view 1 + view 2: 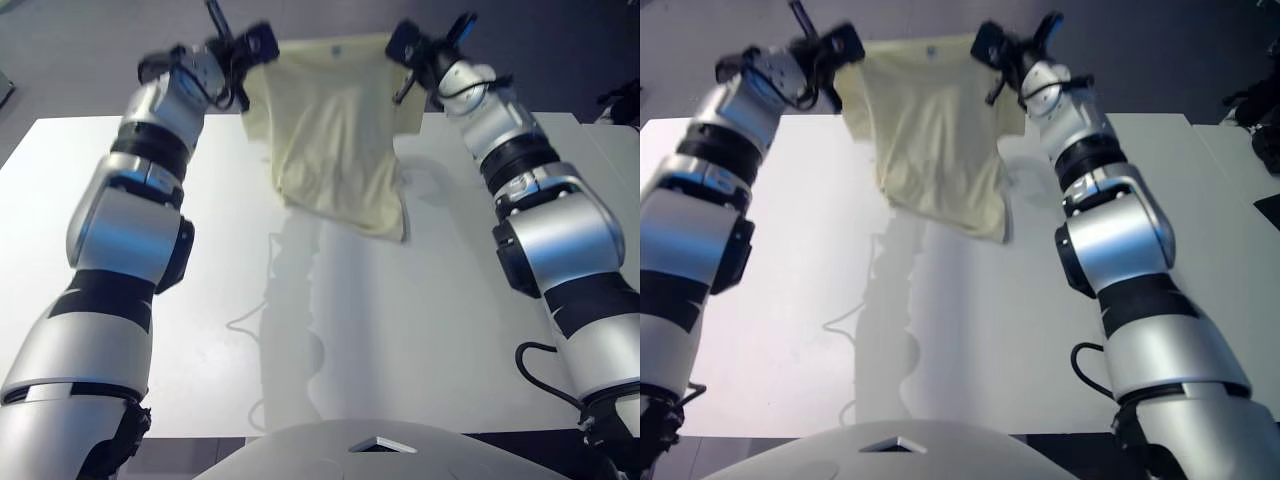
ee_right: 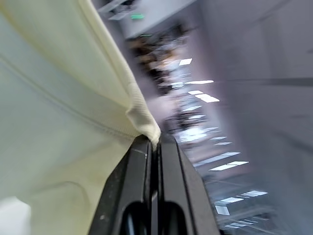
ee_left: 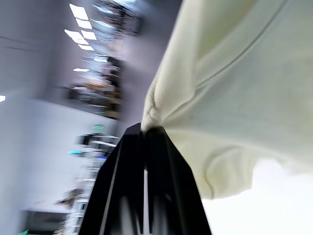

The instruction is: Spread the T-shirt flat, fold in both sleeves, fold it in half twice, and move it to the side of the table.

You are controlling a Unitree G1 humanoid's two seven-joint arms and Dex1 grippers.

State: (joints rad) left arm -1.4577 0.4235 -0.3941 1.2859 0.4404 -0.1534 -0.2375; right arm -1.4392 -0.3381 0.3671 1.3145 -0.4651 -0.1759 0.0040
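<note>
Two grippers hold a pale yellow T-shirt aloft at 12 o'clock over the white table. The left gripper at 11 o'clock and the right gripper at 1 o'clock each pinch an upper corner, jaws pressed together on cloth. The hem hangs toward the tabletop.

**Room and Fixtures Around the Worktop**

White worktop on a grey floor. A black cable loops above its near right corner. Dark clutter lies beyond the far right edge. Ceiling light panels run in rows overhead.
</note>
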